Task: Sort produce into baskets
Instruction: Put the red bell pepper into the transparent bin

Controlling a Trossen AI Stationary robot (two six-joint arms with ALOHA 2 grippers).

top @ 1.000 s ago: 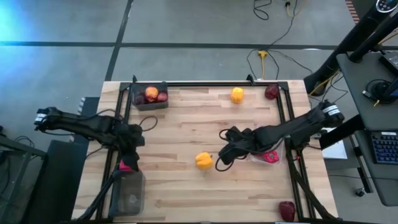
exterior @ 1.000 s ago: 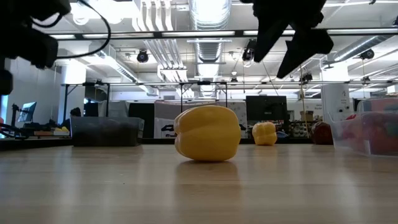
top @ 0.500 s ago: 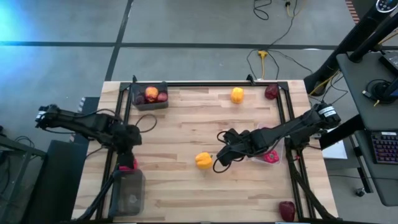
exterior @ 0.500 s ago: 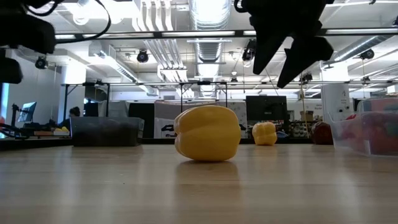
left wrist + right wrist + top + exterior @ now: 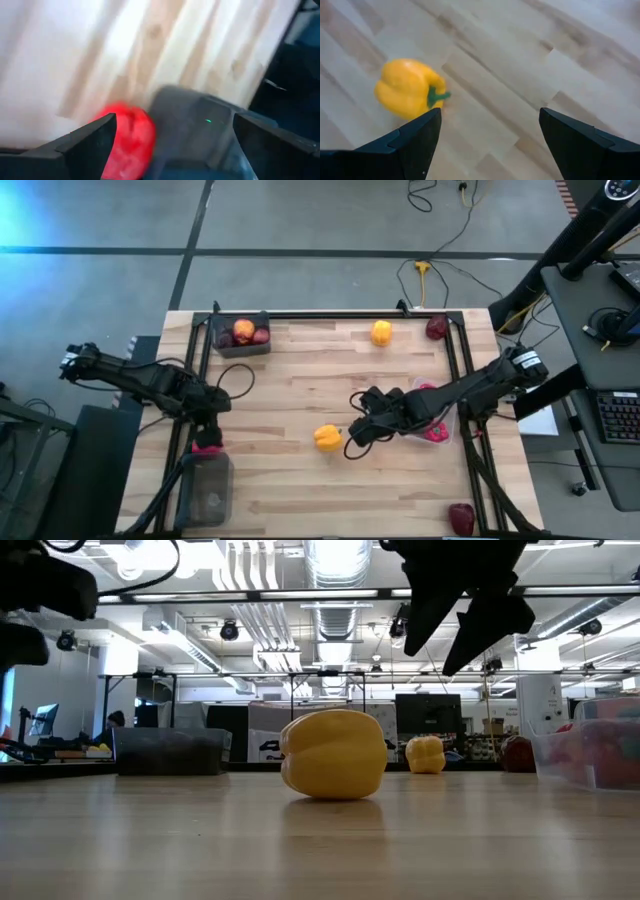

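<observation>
Your right gripper (image 5: 352, 434) hangs above the table with its fingers (image 5: 415, 135) spread wide and empty; the yellow pepper (image 5: 327, 438) lies on its side on the wood just ahead of those fingertips, untouched; behind that arm the clear basket (image 5: 436, 426) holds red produce; your left gripper (image 5: 207, 432) hovers with its fingers (image 5: 90, 145) released too, holding nothing; a red pepper (image 5: 206, 447) sits on the table just beyond them, right beside the dark basket (image 5: 208, 492); the far dark basket (image 5: 242, 335) already holds apples.
</observation>
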